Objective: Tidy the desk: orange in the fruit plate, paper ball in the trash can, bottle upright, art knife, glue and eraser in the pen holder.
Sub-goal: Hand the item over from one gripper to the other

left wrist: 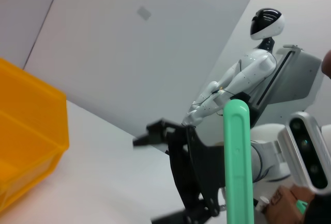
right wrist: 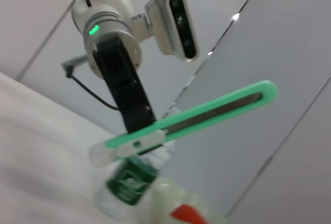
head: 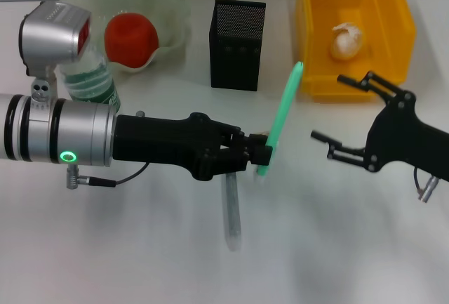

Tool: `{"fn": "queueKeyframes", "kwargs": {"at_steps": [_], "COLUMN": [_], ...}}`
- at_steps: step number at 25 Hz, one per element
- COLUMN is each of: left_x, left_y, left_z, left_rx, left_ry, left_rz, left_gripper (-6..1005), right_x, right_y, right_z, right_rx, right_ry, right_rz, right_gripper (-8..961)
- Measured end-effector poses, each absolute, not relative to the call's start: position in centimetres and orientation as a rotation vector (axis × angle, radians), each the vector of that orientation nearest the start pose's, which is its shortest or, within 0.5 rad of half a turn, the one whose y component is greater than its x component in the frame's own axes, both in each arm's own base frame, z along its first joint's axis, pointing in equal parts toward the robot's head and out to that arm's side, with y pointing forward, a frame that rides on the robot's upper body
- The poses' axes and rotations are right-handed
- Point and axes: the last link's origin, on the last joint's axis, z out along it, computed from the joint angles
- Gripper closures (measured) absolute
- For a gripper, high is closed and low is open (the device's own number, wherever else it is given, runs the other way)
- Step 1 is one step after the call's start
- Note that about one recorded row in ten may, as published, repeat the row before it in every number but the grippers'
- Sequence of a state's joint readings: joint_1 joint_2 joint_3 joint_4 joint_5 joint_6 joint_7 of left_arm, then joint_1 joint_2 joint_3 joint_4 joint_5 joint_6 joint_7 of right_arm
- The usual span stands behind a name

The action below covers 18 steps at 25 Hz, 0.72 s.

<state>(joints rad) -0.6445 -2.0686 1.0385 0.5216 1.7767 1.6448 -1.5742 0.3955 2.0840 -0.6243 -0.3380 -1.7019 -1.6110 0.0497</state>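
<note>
Mid-frame, our left gripper [head: 261, 155] has its jaws clenched on the slim mint-green plastic art knife [head: 282, 116], tilted above the white tabletop [head: 337, 248] before the black mesh pen holder [head: 237, 35]. Our right gripper [head: 342, 116], middle right, has its jaws released.

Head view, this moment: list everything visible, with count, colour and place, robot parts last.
orange: 1, red-orange, inside the fruit plate.
fruit plate: 1, pale green translucent, far left of the desk.
bottle: 1, clear with green label, upright in front of the fruit plate, partly hidden by the left arm.
pen holder: 1, black mesh, far centre.
trash can: 1, yellow, far right.
paper ball: 1, white, inside the trash can.
art knife: 1, mint green, held tilted above the desk, centre.
left gripper: 1, black, centre, jaws shut on the art knife's lower end.
right gripper: 1, black, right, before the trash can, jaws open, empty.
</note>
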Motion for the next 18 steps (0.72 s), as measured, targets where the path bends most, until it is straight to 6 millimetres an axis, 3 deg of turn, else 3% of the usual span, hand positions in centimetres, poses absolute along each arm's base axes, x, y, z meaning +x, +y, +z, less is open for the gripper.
{"fn": "queueKeyframes", "kwargs": {"at_steps": [6, 18], "left_x": [-19.7, -19.8], "left_y": [31.7, 31.7], "left_z": [-4.2, -4.1], "left_rx": [-3.077, -3.075], "left_ry": [-0.825, -1.002], "left_rz": [-0.872, -0.826], "left_gripper": [838, 840], "right_x": [28.4, 27.3], "right_y": [27.7, 26.8], "right_z": [-2.7, -4.6], "right_rx": [-1.996, -1.809], "right_ry": [-0.670, -0.960], "right_rz": [0.567, 0.409], "right_gripper": [129, 129]}}
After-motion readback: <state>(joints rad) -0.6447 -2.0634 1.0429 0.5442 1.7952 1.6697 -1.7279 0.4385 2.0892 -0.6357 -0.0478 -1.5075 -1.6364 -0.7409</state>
